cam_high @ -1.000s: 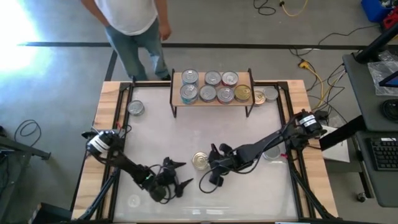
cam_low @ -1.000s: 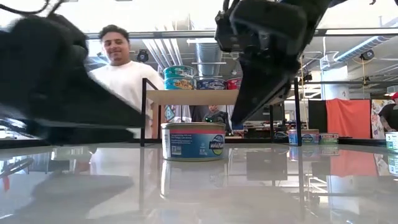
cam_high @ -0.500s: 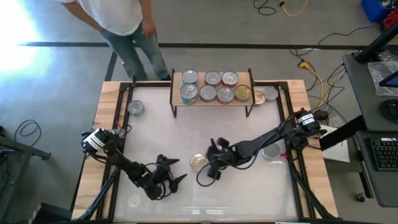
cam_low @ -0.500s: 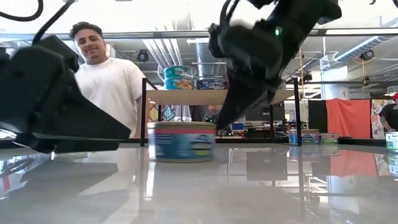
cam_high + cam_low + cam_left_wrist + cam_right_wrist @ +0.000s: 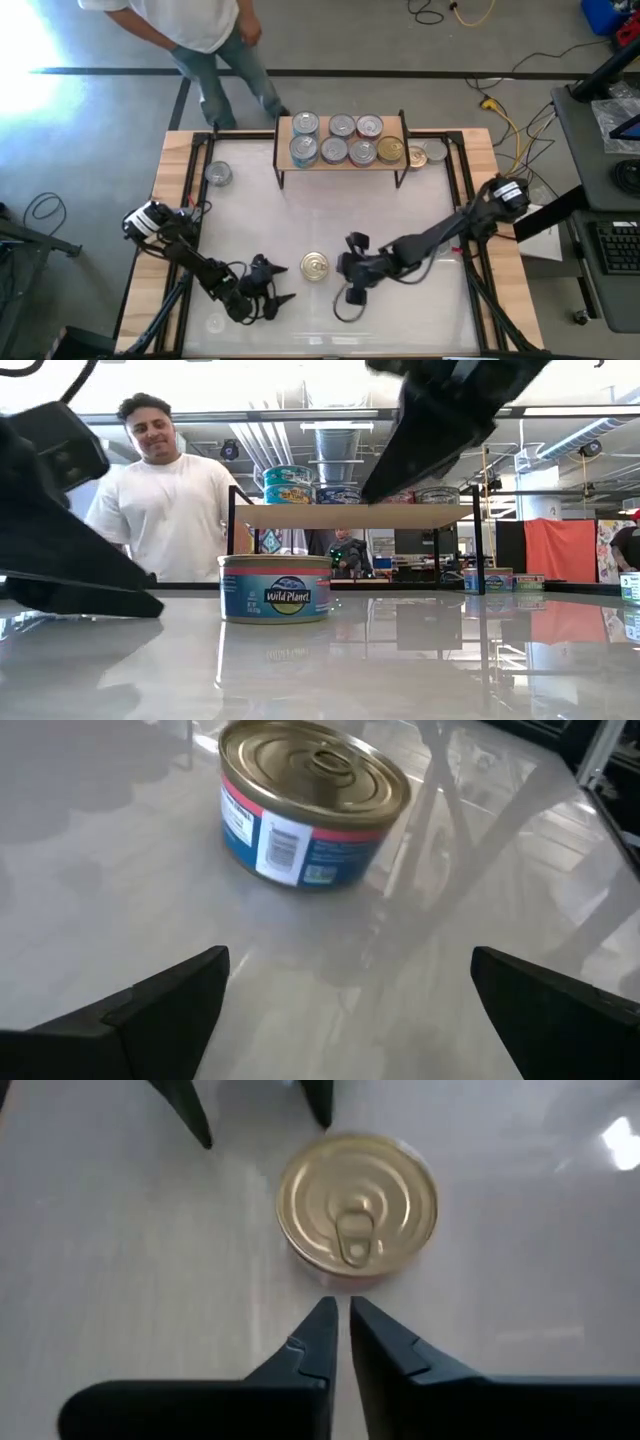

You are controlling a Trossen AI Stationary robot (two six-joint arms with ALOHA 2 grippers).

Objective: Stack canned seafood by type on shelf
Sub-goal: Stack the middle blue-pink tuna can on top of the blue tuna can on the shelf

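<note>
Gold-topped tin (image 5: 314, 266) upright on the tabletop (image 5: 400, 215), lower centre of the high view, below the shelf (image 5: 345, 160); likely rigid, fairly heavy, slick-walled, best pinched across the sides. Left gripper (image 5: 277, 284) spread wide, empty; right gripper (image 5: 351, 283) nearly clenched, empty, just beside

The left arm is stretched low over the near part of the table, and its left gripper (image 5: 275, 285) is held with the fingers (image 5: 160, 1005) spread wide apart. The right arm is reached in from the right, with the right gripper (image 5: 342, 1312) nearly closed, empty.
</note>
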